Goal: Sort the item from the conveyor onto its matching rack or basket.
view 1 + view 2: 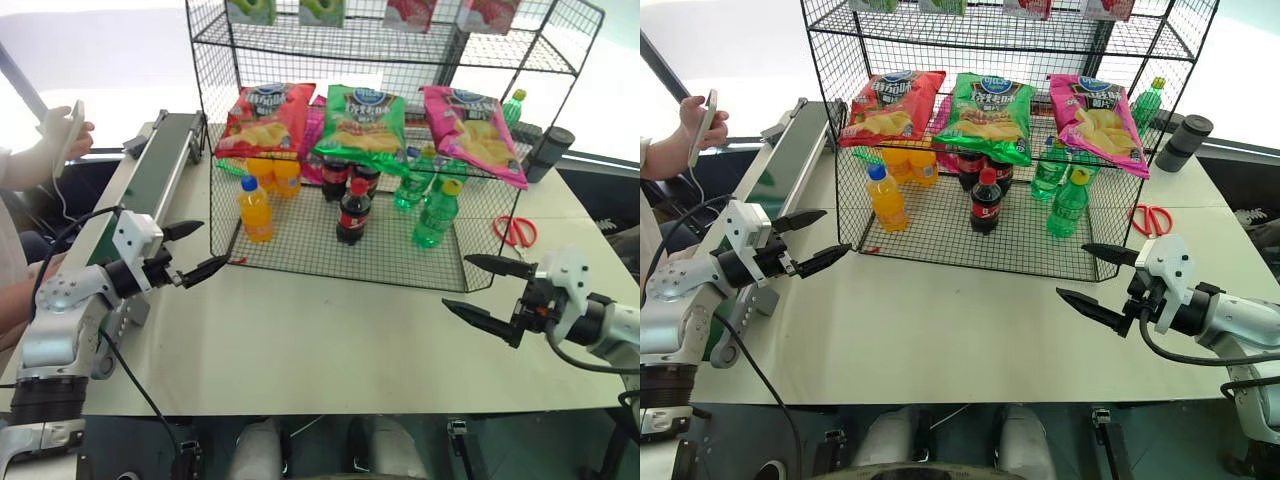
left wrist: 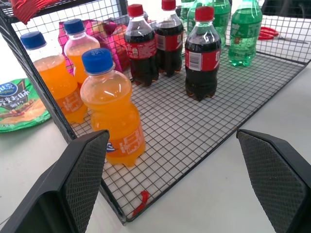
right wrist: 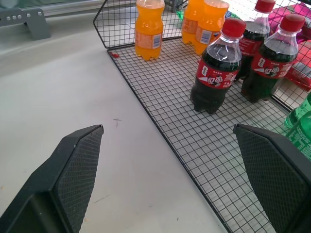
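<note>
Item: magenta-pink chip bag [image 1: 472, 132], lying on the middle tier of the black wire rack [image 1: 330, 262], rightmost in a row of three, with the green chip bag [image 1: 362, 122] just beside it and the red chip bag [image 1: 265, 118] beyond that. It is not on the conveyor [image 1: 160, 165], which runs along the table's left side, well apart from the bag. Attitude: face up, sloping down toward the robot. Its long axis runs from the back of the tier to the front edge and slants to the right, with the blue-logo end to the rear and the lower seam hanging over the front wire. Left gripper [image 1: 212, 245]: fingers spread wide, holding nothing, level near the rack's lower left corner, beside the orange soda bottles [image 2: 109, 109]. Right gripper [image 1: 457, 282]: fingers likewise spread, holding nothing, above the table in front of the rack's right corner. Governing relation: the bag lies up and ahead of the right gripper, which is the nearer one; from the left gripper it lies across the whole rack front. Judgement: the bag looks already shelved with its kind, so any reach to it would fall to the right arm, approaching the overhanging seam from the front. Also present: cola bottles [image 3: 214, 73], green soda bottles [image 1: 432, 212], red-handled scissors [image 1: 513, 230], a person's hand [image 1: 65, 135] beyond the belt.
</note>
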